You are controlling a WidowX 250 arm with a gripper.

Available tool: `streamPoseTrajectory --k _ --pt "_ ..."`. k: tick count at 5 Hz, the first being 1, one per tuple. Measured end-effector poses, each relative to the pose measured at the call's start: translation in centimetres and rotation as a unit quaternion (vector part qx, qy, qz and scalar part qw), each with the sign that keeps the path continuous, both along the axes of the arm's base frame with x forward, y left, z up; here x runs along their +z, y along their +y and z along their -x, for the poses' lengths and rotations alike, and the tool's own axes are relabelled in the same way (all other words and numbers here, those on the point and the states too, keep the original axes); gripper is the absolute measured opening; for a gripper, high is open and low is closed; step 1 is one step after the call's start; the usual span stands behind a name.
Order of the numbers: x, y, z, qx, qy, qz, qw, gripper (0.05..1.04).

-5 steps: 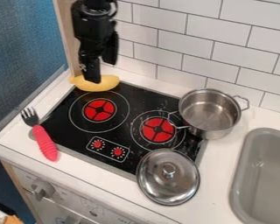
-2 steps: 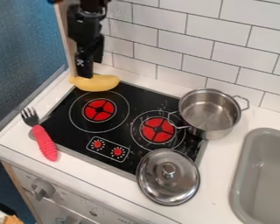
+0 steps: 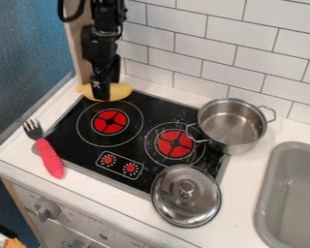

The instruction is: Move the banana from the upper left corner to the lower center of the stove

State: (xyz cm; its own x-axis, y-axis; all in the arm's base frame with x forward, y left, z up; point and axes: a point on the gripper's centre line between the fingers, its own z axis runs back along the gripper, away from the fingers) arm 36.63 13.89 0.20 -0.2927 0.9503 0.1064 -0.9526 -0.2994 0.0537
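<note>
We see the gripper (image 3: 101, 96) at the banana's (image 3: 123, 91) middle, but cannot tell how wide it stands. Well apart from it, the uncovered pot (image 3: 230, 123) shows its steel bottom; the sink (image 3: 266, 193) is farther. Camera-side of the gripper lie the lid (image 3: 174, 202) and fork (image 3: 49, 157).

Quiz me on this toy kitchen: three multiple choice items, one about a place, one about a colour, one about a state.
1. Where is the banana?
A) in the sink
B) at the upper left corner of the stove
C) at its lower right corner

2. What colour is the fork handle?
A) blue
B) green
C) pinkish red

3. How is the lid?
A) off the pot
B) covering it

1 B: it lies across that corner.
2 C: the handle shows pinkish red.
3 A: the pot's inside is open to view.
</note>
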Motion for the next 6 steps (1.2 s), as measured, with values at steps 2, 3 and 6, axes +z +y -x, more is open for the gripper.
streamPoseTrajectory --k 2,3,6 --pt "-1.1 -0.1 0.2 0.007 0.004 0.010 0.9999 0.677" --pt "-1.4 -0.2 0.5 0.009 -0.004 0.019 0.9998 0.569" --pt "3.3 -0.9 2.4 -0.078 -0.028 0.021 0.9964 0.569"
